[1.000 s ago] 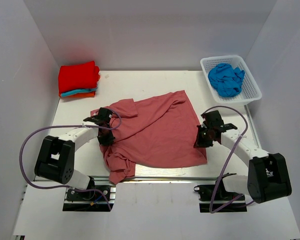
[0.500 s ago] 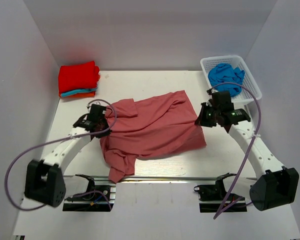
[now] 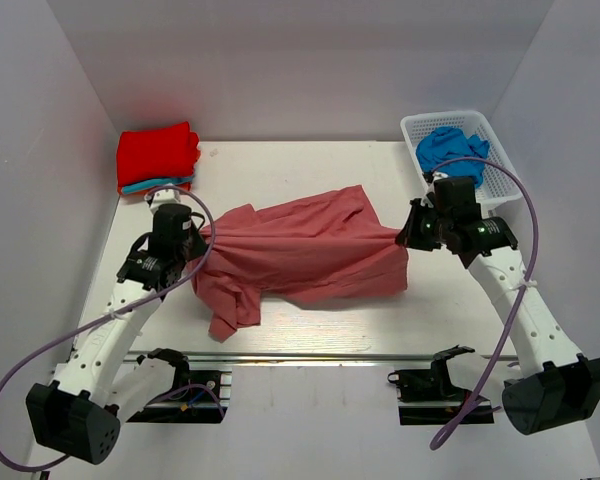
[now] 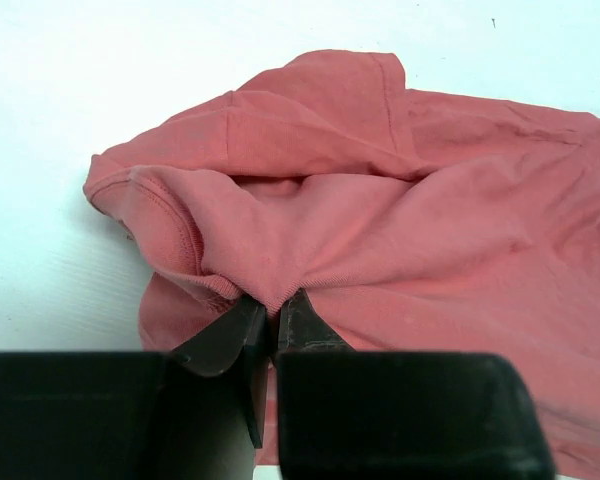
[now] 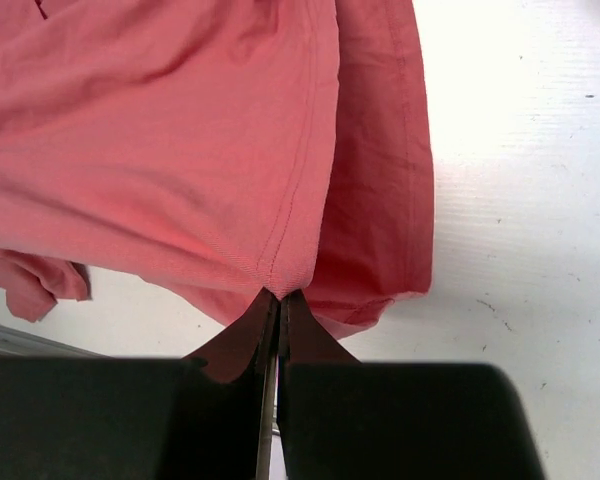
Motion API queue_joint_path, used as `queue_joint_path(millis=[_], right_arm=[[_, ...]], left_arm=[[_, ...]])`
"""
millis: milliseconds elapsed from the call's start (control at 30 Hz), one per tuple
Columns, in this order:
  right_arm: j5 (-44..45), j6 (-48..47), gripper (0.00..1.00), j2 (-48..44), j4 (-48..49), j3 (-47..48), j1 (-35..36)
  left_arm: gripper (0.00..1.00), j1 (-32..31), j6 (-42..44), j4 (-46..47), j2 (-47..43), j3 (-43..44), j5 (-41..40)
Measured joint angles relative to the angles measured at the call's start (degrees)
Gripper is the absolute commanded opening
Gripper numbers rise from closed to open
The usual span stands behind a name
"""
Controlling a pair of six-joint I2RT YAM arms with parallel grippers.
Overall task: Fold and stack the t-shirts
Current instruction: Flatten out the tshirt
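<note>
I see the rose-red shirt (image 3: 310, 255) stretched across the middle of the table (image 3: 310, 170), with the left gripper (image 3: 193, 243) and right gripper (image 3: 404, 236) each pinched tight on one edge. The basket (image 3: 507, 187) at far right holds one crumpled blue shirt (image 3: 448, 152). A folded red stack (image 3: 158, 157) sits far left.

In the left wrist view the dusty rose-red shirt (image 4: 400, 230) runs off the right and bottom edges; in the right wrist view it runs off the top and left edges. The bodies of the left claw (image 4: 272, 315) and right claw (image 5: 278, 300) appear as blurred dark blocks cut by the bottom edge. In the top view the turquoise shirt (image 3: 145, 184) and orange shirt (image 3: 172, 189) show only thin edges beneath the bright red shirt (image 3: 158, 152).
</note>
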Motion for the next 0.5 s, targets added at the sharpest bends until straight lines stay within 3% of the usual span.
queue_joint_path(millis=[300, 500], right_arm=[[3.58, 0.46, 0.00, 3.50, 2.14, -0.13, 0.00], [10.51, 1.09, 0.00, 18.88, 6.14, 2.99, -0.07]], left_arm=[[0.00, 0.00, 1.86, 5.05, 8.98, 0.83, -0.09], [0.00, 0.00, 4.02, 9.70, 24.74, 7.98, -1.53]])
